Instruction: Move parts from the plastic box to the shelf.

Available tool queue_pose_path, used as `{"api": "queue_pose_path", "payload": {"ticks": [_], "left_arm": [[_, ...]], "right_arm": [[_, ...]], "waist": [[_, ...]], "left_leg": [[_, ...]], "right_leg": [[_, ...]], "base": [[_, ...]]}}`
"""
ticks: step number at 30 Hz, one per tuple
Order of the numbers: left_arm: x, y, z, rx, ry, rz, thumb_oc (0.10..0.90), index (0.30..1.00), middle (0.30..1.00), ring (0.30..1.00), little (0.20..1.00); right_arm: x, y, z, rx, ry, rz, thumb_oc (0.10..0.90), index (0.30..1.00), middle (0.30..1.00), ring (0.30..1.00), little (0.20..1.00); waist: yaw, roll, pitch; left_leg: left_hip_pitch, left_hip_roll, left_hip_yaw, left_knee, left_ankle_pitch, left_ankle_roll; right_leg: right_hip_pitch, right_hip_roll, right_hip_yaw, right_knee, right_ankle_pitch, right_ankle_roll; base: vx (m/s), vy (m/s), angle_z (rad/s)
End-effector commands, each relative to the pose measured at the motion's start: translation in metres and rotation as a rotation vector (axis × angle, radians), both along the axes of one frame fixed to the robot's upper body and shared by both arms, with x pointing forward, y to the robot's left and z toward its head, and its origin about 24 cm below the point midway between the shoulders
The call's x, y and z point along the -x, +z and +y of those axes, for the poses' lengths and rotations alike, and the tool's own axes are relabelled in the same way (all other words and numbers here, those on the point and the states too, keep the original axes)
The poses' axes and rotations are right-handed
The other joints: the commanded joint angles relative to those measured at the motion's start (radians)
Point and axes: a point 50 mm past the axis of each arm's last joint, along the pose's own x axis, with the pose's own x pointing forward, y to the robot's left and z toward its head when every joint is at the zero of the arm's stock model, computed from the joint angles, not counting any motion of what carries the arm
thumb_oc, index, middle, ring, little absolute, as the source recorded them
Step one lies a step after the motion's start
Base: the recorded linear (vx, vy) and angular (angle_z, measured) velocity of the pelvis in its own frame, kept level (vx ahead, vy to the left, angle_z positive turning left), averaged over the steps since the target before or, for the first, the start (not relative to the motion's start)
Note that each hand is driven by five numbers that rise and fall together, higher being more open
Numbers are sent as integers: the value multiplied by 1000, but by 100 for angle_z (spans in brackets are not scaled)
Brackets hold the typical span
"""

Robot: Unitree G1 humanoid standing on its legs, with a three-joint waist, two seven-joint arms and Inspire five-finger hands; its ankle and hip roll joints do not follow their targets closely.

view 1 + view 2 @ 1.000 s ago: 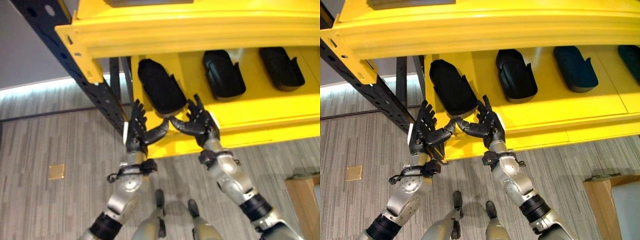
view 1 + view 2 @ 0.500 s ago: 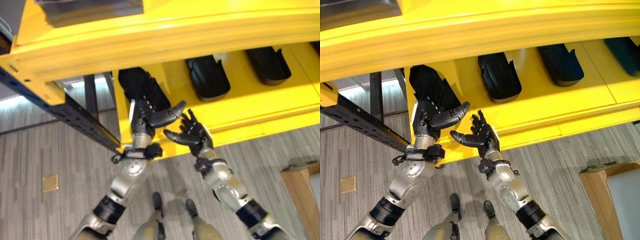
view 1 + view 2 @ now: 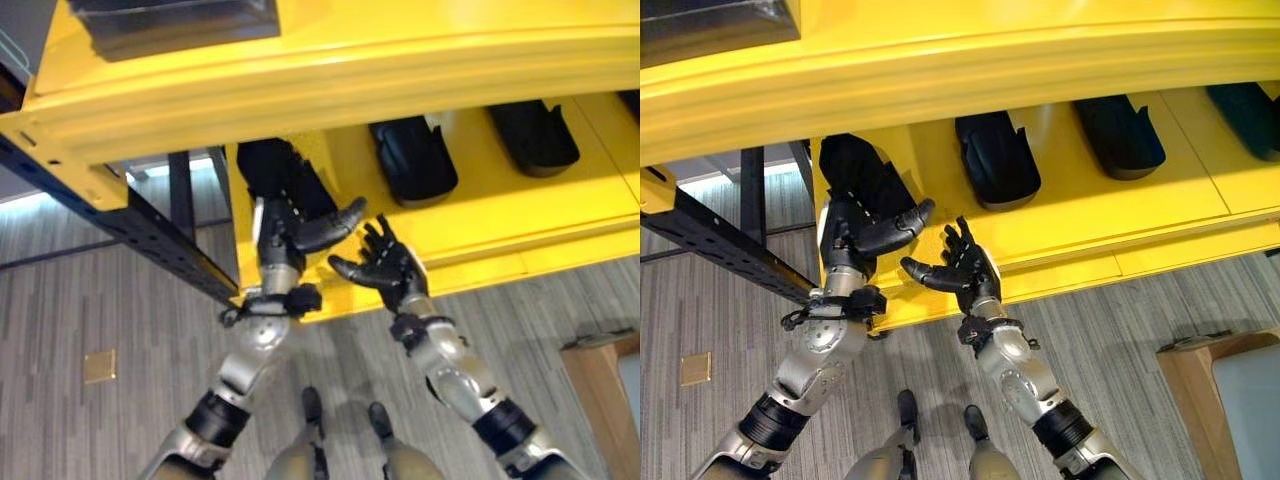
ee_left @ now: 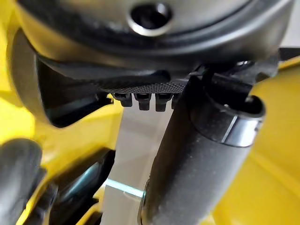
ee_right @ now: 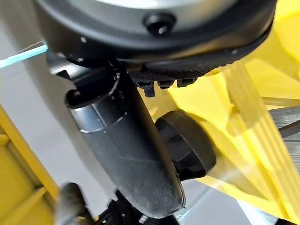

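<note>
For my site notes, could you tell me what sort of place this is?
Probably a factory or warehouse storage area: a yellow shelf on a dark perforated steel frame holds a row of black moulded parts, above a grey plank-patterned floor.

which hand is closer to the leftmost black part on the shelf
Left. The left hand is right against the front end of the leftmost part, overlapping it. The right hand sits apart, nearer the shelf's front edge.
</note>
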Motion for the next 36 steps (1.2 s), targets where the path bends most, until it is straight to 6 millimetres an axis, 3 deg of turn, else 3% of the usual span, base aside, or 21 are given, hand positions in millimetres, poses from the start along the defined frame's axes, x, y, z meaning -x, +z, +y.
{"api": "queue_pose_path", "payload": {"ticks": [1,15,21,28,36], "left_arm": [[5,47,-9,64,-22,-251,900,1000,1000,1000,1000],[-6,53,-14,58,-8,-252,900,1000,1000,1000,1000],[-12,47,-14,78,-1,-211,900,1000,1000,1000,1000],[-21,29,-6,72,72,-120,900,1000,1000,1000,1000],[-27,-6,17,39,209,29,900,1000,1000,1000,1000]], "right_arm": [[3,61,0,-137,6,-307,900,1000,1000,1000,1000],[11,62,-8,-154,-3,-329,900,1000,1000,1000,1000],[13,58,-8,-165,0,-311,900,1000,1000,1000,1000],[14,53,-10,-176,-9,-294,900,1000,1000,1000,1000],[16,47,-14,-187,-32,-273,900,1000,1000,1000,1000]], "waist": [[-6,21,-65],[-39,24,-59],[-51,24,-56],[-60,22,-52],[-60,15,-47]], "left_leg": [[105,85,2,-6,-86,-73],[105,93,41,-8,-90,-75],[107,97,54,-8,-89,-77],[105,101,67,-8,-87,-80],[103,105,75,-6,-86,-83]], "right_leg": [[-83,29,-7,136,-117,-39],[-113,40,29,139,-101,-36],[-119,46,42,139,-97,-36],[-130,53,55,141,-92,-37],[-136,58,58,138,-87,-39]], "base": [[0,0,0],[-5,5,-8],[-5,1,-13],[-5,-6,-7],[0,0,0]]}}
